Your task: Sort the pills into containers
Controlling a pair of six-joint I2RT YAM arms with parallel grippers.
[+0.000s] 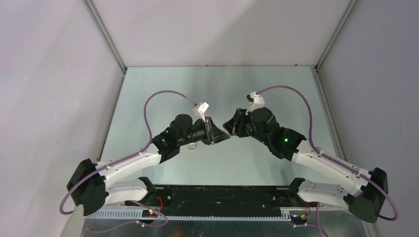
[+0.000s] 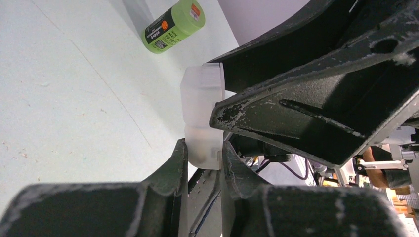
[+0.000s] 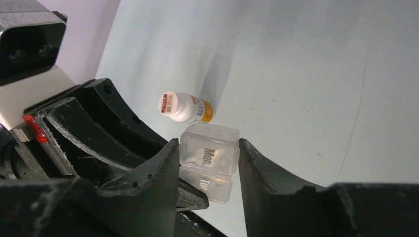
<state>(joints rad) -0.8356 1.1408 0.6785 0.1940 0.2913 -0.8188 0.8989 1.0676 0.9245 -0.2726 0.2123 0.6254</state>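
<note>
The small translucent pill box [image 3: 212, 134], its lids marked "Mon." and "Tue", hangs above the table between both grippers. My left gripper [image 2: 203, 148] is shut on one end of the box [image 2: 200, 94]. My right gripper [image 3: 209, 148] closes on the "Mon." end, a finger touching each side. Pale shapes show faintly through the lids; I cannot tell what they are. In the top view the two grippers meet tip to tip, left [image 1: 223, 135] and right [image 1: 229, 123], and hide the box.
A green bottle [image 2: 173, 24] stands upright on the table beyond the left gripper. A white bottle with an orange label [image 3: 185, 107] stands on the table below the box. Grey walls enclose the pale green table [image 1: 217, 84].
</note>
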